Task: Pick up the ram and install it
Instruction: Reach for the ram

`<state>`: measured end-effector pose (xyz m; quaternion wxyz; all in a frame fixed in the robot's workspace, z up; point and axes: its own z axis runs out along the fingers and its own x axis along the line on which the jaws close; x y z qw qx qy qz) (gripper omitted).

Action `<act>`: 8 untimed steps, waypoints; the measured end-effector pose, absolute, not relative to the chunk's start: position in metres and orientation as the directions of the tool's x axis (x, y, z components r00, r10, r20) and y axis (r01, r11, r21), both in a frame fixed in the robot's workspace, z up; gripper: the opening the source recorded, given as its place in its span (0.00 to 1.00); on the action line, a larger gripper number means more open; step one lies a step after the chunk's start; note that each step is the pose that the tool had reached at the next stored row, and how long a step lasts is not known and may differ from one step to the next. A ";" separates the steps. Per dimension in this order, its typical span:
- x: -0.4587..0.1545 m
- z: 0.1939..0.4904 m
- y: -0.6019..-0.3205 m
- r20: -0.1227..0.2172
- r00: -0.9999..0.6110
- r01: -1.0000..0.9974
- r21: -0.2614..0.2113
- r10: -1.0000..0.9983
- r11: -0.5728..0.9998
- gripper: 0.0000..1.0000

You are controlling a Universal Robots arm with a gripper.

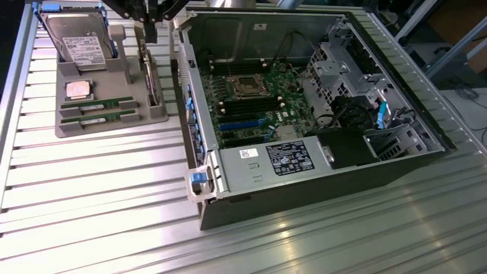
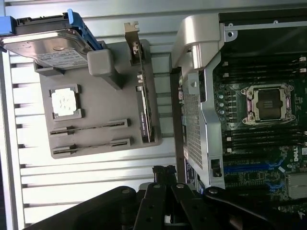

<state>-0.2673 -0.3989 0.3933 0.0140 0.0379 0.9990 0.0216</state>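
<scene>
Two ram sticks, thin green boards, lie in slots at the front of the grey holder tray [image 1: 145, 117]: one ram stick [image 1: 99, 105] behind the other ram stick [image 1: 99, 118]. In the wrist view they appear edge-on as ram stick [image 2: 91, 127] and ram stick [image 2: 91, 145]. My gripper [image 1: 150, 31] hangs above the tray's back edge, between the tray and the computer case. Its black fingertips [image 2: 163, 170] meet with nothing held. The motherboard's black memory slots [image 1: 247, 106] lie beside the processor socket [image 1: 247, 85].
On the tray also stand a hard drive [image 1: 80, 43], a silver processor chip [image 1: 78, 89] and an upright expansion card [image 1: 154, 80]. The open computer case [image 1: 304, 188] takes up the exterior view's right, with a power supply [image 1: 278, 160] at its front.
</scene>
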 end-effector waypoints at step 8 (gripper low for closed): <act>-0.277 0.393 -0.399 -0.026 -0.997 0.075 0.044 0.076 0.996 0.11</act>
